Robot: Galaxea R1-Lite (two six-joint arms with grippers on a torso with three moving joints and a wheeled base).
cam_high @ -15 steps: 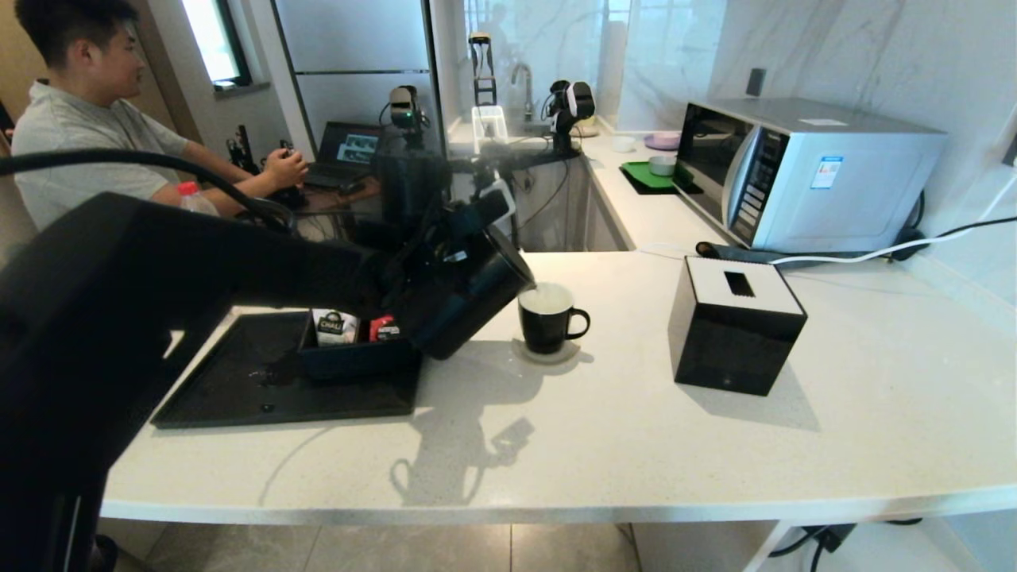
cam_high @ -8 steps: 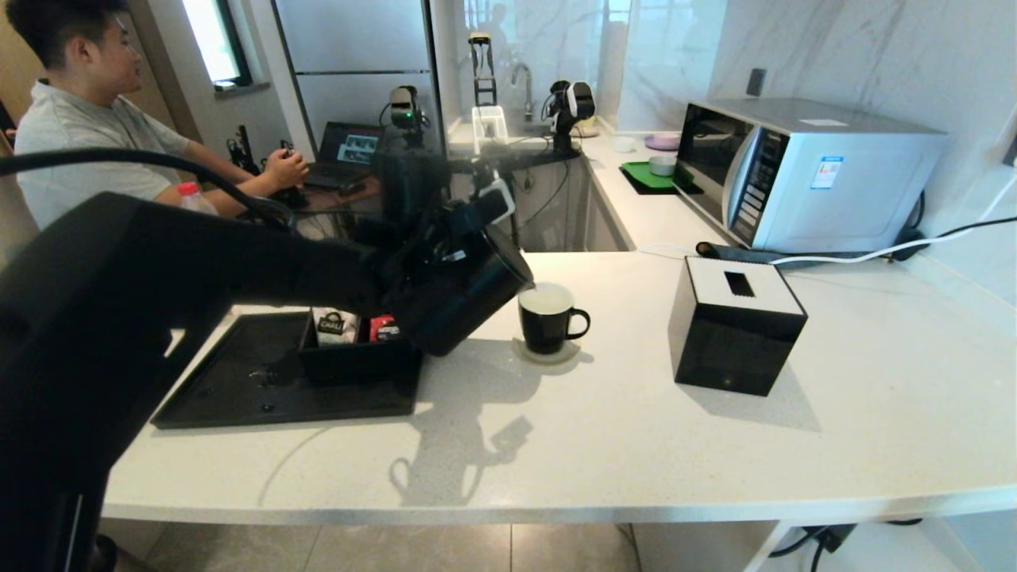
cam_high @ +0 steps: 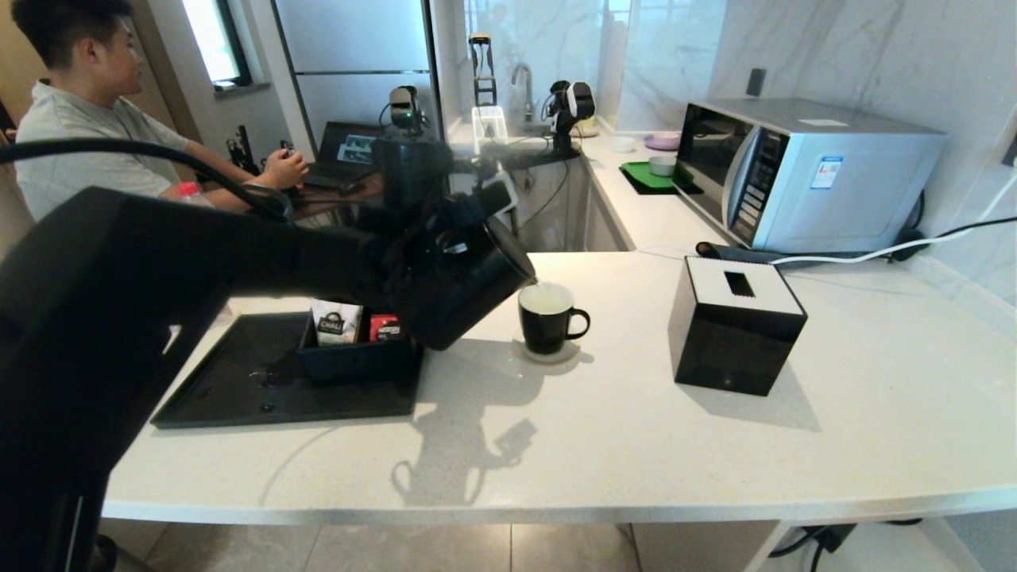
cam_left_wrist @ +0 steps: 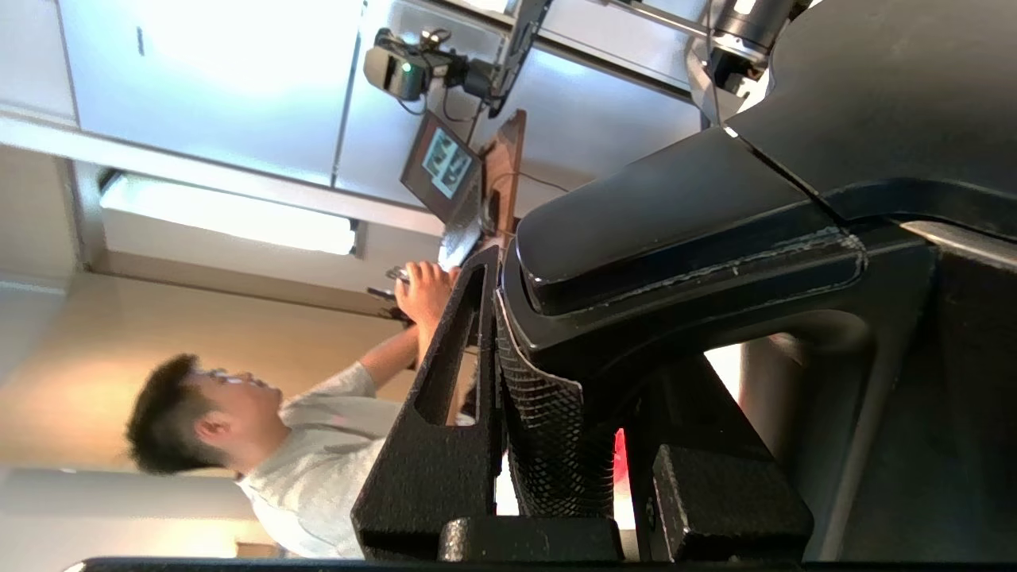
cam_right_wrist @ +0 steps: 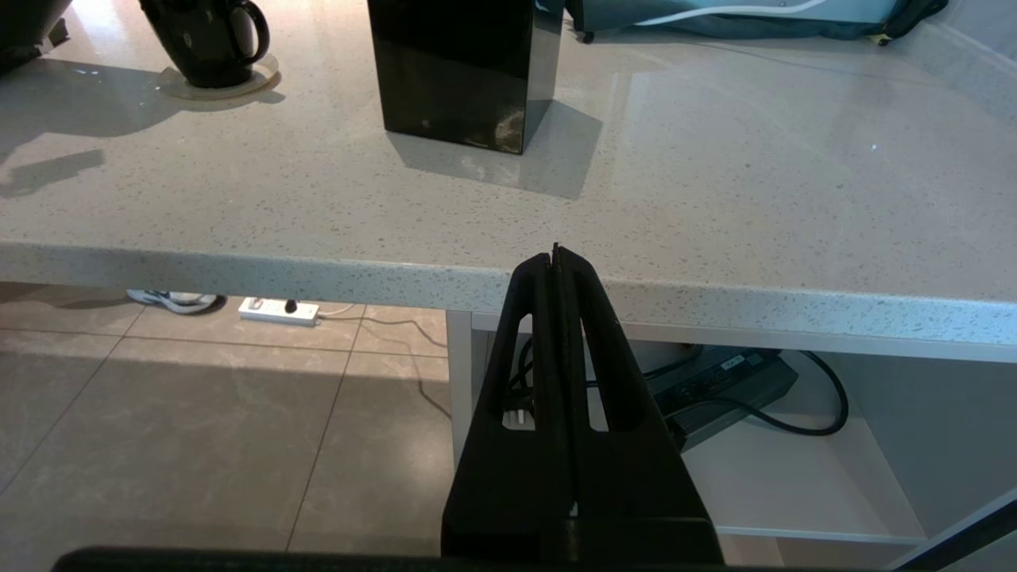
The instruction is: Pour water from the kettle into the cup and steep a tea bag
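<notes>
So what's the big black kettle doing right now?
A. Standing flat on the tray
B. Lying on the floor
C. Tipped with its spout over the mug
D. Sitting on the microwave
C: the left claw holds the kettle tilted, its spout just above the mug.

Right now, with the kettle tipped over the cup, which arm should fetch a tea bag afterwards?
Probably the right. The right hand is shut on nothing, parked in front of the counter's edge. The left hand grips the kettle, spout over the cup. The sachet box lies leftward, though.
</notes>
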